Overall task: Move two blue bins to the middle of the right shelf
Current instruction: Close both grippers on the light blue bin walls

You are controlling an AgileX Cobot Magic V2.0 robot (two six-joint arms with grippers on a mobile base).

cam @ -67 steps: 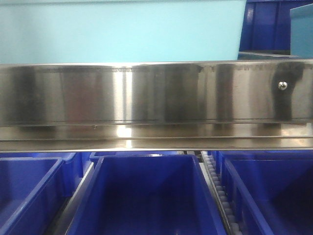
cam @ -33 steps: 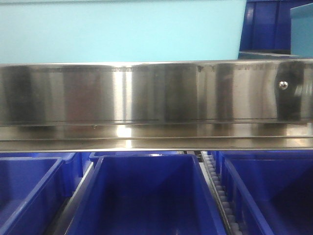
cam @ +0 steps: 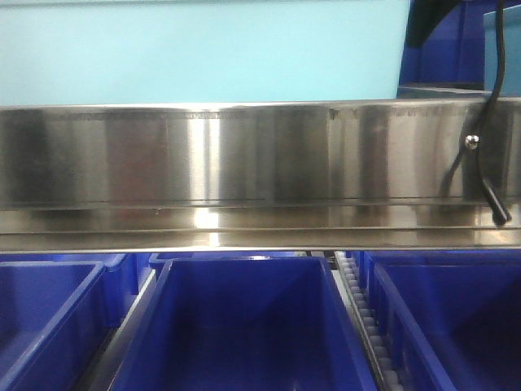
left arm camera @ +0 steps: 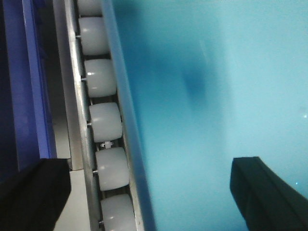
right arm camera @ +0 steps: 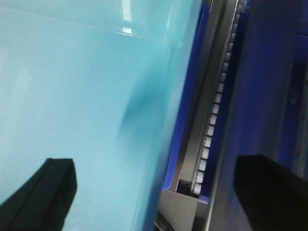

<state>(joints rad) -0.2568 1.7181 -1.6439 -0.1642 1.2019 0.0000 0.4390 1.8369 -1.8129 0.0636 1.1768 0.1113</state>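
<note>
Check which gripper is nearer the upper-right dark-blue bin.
Right: the right gripper spans the light-blue bin's wall beside the dark-blue bin; the left gripper spans the opposite wall.

You've got three dark-blue bins [cam: 244,326] along the bottom of the front view, a fourth upper right, plus two light-blue bins [cam: 203,49], one steel rail [cam: 203,155], one black cable [cam: 492,199] and one screw [cam: 470,142] — and six white rollers [left arm camera: 105,122] in the left wrist view.

The front view is evenly and fairly brightly lit, with a vertical band of glare on the brushed steel rail [cam: 207,155] and heavy shadow inside the dark blue bins [cam: 244,326] below it. Both wrist views are close and soft. The turquoise bin wall [left arm camera: 216,96] carries a blurred dark smudge, and the white rollers [left arm camera: 103,120] have fuzzy edges.
</note>
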